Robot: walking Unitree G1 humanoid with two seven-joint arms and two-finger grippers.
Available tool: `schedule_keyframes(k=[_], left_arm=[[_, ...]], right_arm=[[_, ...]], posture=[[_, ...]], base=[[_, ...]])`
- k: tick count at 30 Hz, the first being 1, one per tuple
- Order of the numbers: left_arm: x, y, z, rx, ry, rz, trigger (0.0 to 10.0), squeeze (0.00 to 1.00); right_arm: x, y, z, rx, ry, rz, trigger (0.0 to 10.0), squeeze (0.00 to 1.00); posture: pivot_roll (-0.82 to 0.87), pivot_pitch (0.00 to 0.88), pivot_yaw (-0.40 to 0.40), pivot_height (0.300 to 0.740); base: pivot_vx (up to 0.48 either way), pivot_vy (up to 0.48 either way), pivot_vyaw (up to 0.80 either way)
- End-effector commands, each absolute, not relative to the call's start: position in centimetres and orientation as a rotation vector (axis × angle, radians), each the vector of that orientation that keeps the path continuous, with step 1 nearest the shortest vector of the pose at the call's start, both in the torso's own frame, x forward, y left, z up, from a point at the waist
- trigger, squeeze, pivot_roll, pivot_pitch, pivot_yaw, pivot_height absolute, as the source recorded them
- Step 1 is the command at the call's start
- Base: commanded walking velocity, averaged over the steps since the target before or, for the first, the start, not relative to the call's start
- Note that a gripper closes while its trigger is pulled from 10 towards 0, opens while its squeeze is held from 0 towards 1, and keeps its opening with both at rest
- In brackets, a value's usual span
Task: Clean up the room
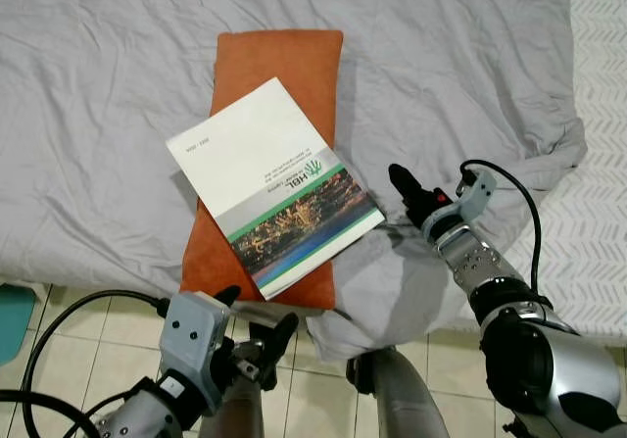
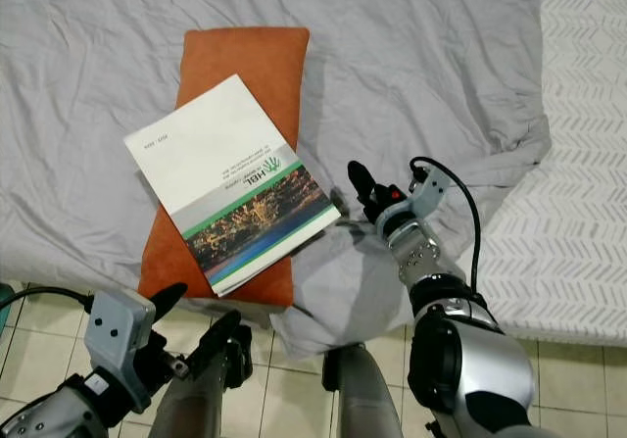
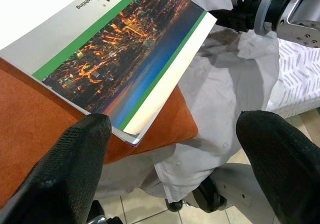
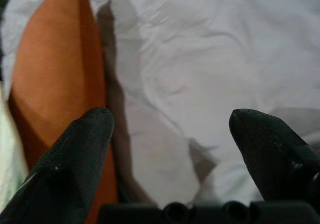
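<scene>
Booklet point(image 1: 274, 185) lay on the pillow point(image 1: 277, 66); right gripper point(image 1: 407, 191), open and empty, needed to slide under its edge.

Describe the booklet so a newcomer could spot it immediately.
On the bed's grey sheet lies an orange cushion. The booklet rests tilted on top of it: white cover, green stripe, night city photo, the only printed thing there.

Below me a wrinkled grey sheet point(image 1: 441, 56) covers the bed, hanging over its near edge. To my right lies a white chevron-patterned mattress cover point(image 1: 598, 213). Pale beige floor tiles point(image 1: 69, 325) run beneath, evenly lit.
</scene>
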State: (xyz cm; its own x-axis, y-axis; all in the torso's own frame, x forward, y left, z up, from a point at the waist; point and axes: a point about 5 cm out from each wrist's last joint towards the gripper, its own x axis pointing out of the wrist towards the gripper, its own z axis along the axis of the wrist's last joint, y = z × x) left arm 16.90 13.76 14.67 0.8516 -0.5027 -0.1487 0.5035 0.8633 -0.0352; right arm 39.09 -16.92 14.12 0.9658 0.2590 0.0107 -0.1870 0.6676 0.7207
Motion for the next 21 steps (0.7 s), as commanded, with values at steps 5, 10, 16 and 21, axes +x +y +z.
schedule_keyframes(k=[5,10,16,21], left_arm=[[15.8,14.9,12.5,0.062,0.257,-0.504,10.0,0.0],[15.7,15.6,11.6,0.069,0.284,-0.475,10.0,0.0],[16.1,15.9,11.4,0.063,0.281,-0.455,10.0,0.0],[16.3,16.3,10.6,0.112,0.259,-0.426,10.0,0.0]], right_arm=[[38.6,-16.2,13.7,0.777,0.113,0.351,10.0,0.0],[38.5,-16.3,13.6,0.762,0.117,0.379,10.0,0.0],[38.2,-16.4,14.2,0.694,0.085,0.454,10.0,0.0],[37.4,-16.1,14.4,0.614,0.072,0.53,10.0,0.0]], posture=[[0.22,0.66,-0.016,0.74],[0.21,0.659,-0.021,0.74],[0.2,0.654,-0.017,0.74],[0.18,0.618,-0.022,0.74]], base=[[0.0,0.0,0.0],[0.0,0.0,0.0],[0.0,0.0,0.0],[0.0,0.0,0.0]])
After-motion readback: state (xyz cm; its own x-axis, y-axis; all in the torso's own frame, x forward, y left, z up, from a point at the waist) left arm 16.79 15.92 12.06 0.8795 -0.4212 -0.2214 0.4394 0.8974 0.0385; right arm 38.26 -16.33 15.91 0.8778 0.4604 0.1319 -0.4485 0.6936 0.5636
